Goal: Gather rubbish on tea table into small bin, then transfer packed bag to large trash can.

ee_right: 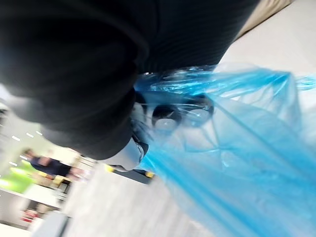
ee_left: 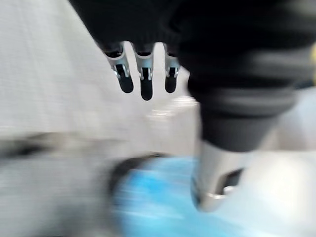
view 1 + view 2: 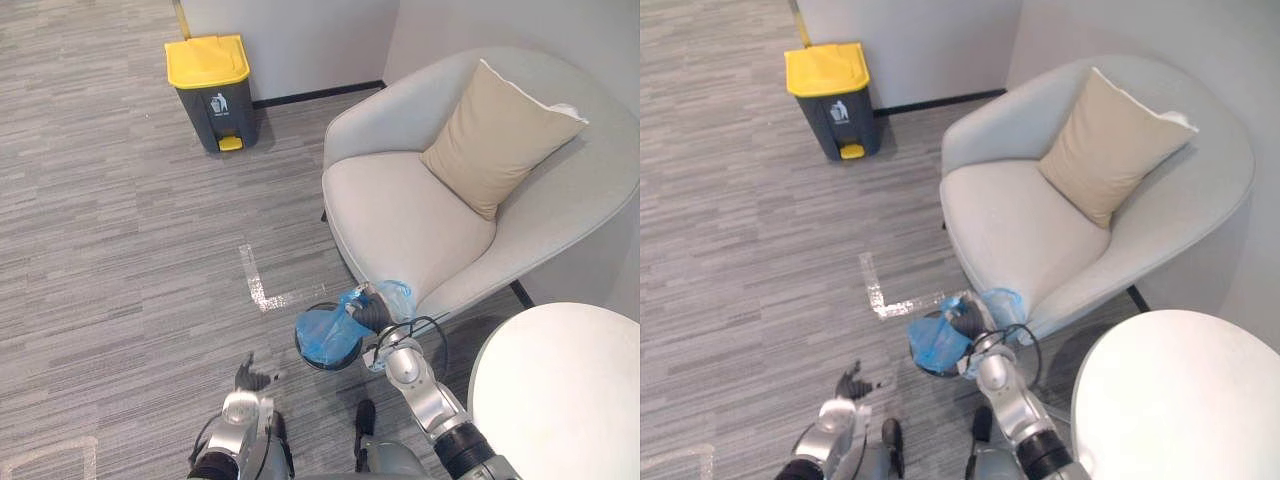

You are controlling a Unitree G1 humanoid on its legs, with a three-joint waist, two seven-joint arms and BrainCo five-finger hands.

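Grey carpet [image 3: 120,250], yellow-lidded bin [image 3: 212,95] by wall [image 3: 300,40], right hand [image 3: 372,312] clenching blue bag [image 3: 325,332], left hand [image 3: 246,395] uncurled.

The blue bag [image 3: 322,332] bulged from a small dark bin [image 3: 335,364], seemingly seated in it. The yellow-lidded can [image 3: 212,88] stood shut, well apart.

R hand [image 1: 129,148], fingers [image 1: 165,118] round neck of blue bag [image 1: 237,163]
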